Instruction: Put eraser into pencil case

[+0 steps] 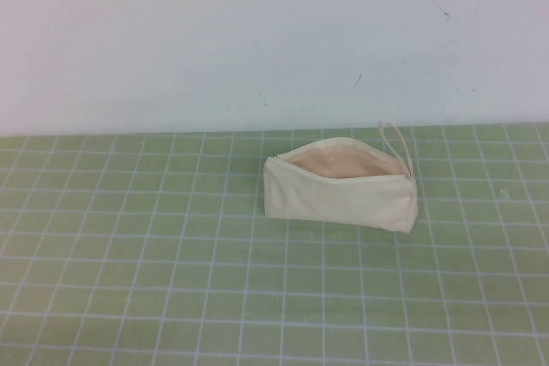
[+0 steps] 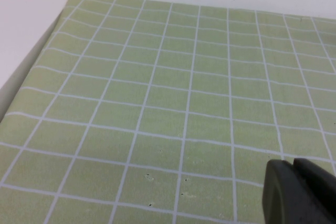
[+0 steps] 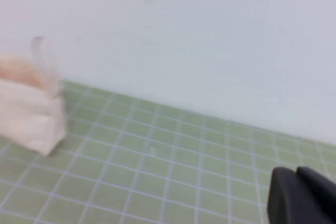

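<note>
Toward the left edge: left gripper [image 2: 299, 192] over bare green gridded mat [image 1: 129, 280]; only a dark finger tip shows, finger spread cannot be told.
Near the far edge, right of centre: cream-white soft fabric pencil case [image 1: 339, 201] standing on its long side, zip mouth gaping upward, beige lining exposed, thin loop cord [image 1: 393, 136] at its right end; probably posed to receive a drop.
Eraser: not visible in any view.
Right side: right gripper [image 3: 302, 198] high over mat, well apart from pouch; finger state cannot be told.
Obstructions: none seen.

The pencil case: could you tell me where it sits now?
In the high view, the pencil case stands unzipped on the green grid mat, right of centre, near the white back wall.
</note>
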Controlling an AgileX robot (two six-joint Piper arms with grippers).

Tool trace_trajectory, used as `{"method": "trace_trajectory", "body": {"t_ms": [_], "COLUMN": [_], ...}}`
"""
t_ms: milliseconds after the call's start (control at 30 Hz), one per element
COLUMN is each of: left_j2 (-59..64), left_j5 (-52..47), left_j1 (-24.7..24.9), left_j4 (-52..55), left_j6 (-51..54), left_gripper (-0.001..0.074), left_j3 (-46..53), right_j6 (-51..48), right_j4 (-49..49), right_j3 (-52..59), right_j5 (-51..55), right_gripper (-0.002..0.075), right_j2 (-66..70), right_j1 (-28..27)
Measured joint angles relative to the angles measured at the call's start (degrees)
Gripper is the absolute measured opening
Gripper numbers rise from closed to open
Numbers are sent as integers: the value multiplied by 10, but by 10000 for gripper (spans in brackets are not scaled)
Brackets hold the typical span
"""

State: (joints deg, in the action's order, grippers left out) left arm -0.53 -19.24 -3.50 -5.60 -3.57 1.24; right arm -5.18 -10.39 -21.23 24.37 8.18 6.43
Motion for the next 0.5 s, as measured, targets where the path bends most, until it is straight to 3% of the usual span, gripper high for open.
{"method": "trace_trajectory", "body": {"t_ms": [167, 500], "left_j2": [0, 0], "left_j5": [0, 0], "left_j1": [0, 0], "left_j4": [0, 0], "left_j6": [0, 0], "left_gripper": [-1, -1], "left_j3": [0, 0], "right_j6": [52, 84], "right_j4": [0, 16], "right_j3": [23, 89], "right_j5": [10, 31], "right_gripper": [-1, -1], "right_j2": [-12, -49], "right_j1": [-37, -38]}}
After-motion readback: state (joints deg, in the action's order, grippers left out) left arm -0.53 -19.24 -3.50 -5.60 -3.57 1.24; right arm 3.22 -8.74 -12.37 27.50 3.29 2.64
